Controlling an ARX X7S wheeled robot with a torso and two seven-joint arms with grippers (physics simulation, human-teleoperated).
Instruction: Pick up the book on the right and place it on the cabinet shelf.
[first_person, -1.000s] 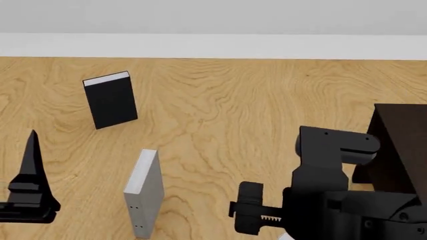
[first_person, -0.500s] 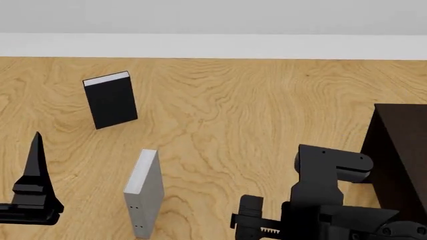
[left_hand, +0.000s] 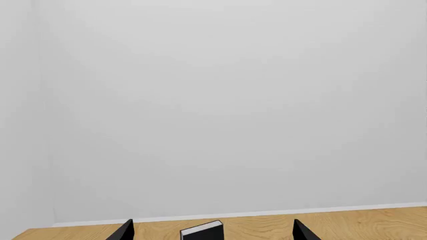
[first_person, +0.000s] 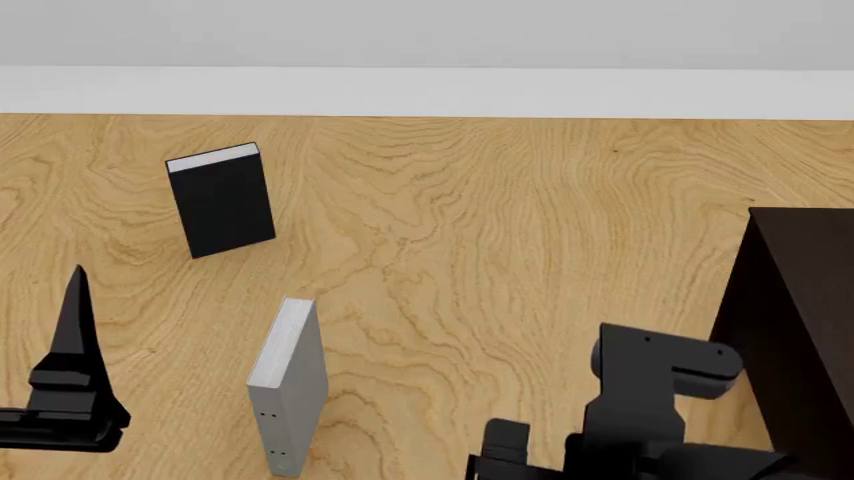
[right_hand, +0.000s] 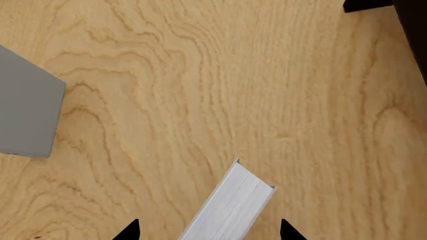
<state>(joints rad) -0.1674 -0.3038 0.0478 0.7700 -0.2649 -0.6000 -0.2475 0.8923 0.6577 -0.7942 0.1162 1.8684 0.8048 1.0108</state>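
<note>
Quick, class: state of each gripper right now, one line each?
Left gripper: open, holding nothing; black book seen beyond its fingertips.
Right gripper: open, fingertips on either side of the book to shelve, not gripping it.

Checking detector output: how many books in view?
3. Black book stands far left; grey book stands nearer, left of centre; third book shows only in the right wrist view, between the open jaws, hidden in the head view.

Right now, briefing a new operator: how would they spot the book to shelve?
Start at the dark cabinet on the right. Just left of it, under the open right pincer, is the book. Only it sits between the tips; the grey book stands farther left.
</note>
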